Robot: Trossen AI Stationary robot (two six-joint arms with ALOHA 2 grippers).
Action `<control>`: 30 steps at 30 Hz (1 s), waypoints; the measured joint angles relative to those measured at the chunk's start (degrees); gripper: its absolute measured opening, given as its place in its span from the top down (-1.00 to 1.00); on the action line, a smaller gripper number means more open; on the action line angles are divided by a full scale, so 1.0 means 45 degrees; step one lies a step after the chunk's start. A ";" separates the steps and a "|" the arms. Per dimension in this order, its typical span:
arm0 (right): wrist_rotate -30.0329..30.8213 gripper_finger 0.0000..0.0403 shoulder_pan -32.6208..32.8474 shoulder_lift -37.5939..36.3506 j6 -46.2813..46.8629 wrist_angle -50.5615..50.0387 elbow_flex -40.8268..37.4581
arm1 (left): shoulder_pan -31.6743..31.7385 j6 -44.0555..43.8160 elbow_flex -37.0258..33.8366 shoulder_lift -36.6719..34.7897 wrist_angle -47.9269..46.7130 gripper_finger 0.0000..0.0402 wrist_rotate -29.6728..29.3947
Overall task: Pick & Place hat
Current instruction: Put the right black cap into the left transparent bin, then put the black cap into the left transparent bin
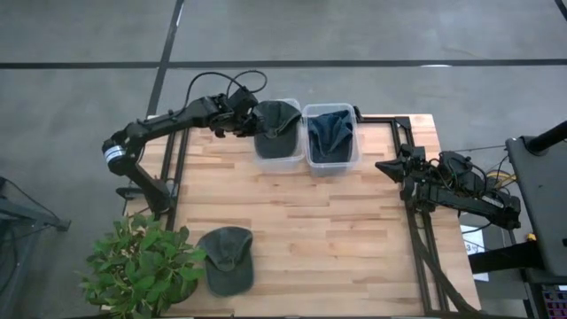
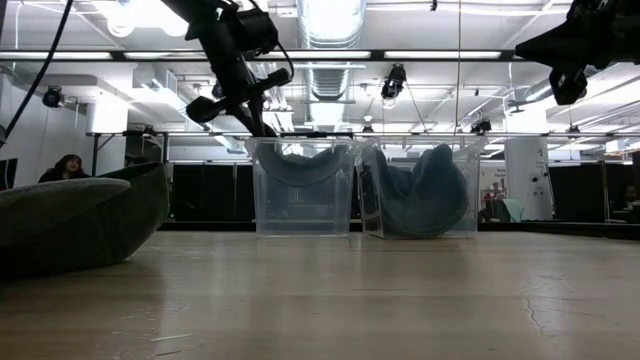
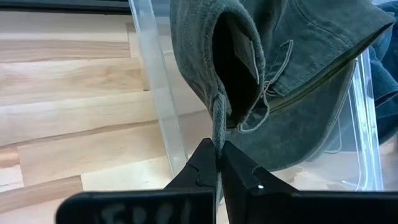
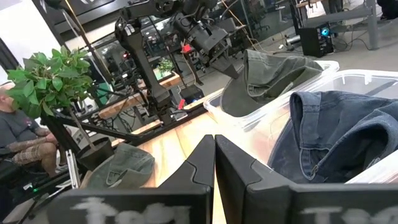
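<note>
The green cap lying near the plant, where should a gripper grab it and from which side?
Probably the brim of the loose cap, from above: it lies crown-down on the table, brim toward the front edge, and that thin, flat flap suits narrow fingers better than the rounded crown.

Open tabletop [image 1: 337, 230] mid-table; bins [image 1: 306, 133] (far edge) and plant [image 1: 142, 266] obstruct.

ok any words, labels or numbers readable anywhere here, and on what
Nothing can be read for certain.
Left gripper, its jaws shut on the green hat: pale lettering on the black body under the jaws, too blurred to read.
Right gripper: similar pale lettering on its body, also too blurred to read.
Hats, bins, table: no text visible.
</note>
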 joint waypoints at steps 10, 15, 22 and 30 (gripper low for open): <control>0.0000 0.96 -0.0001 0.0000 0.0000 0.0002 0.0000 | -0.0113 -0.0099 -0.0017 0.0000 0.0024 0.81 0.0088; 0.0000 0.96 -0.0001 0.0000 0.0000 0.0000 0.0000 | -0.0115 -0.0095 -0.0188 0.0000 0.0044 0.80 0.0044; -0.0001 0.96 0.0003 0.0000 0.0000 0.0000 0.0000 | -0.0071 0.0246 0.0009 -0.0348 0.0044 0.80 0.0879; 0.0000 0.96 -0.0001 0.0003 0.0000 0.0005 0.0000 | -0.2735 0.0422 0.0554 -0.1907 0.0221 0.79 0.3348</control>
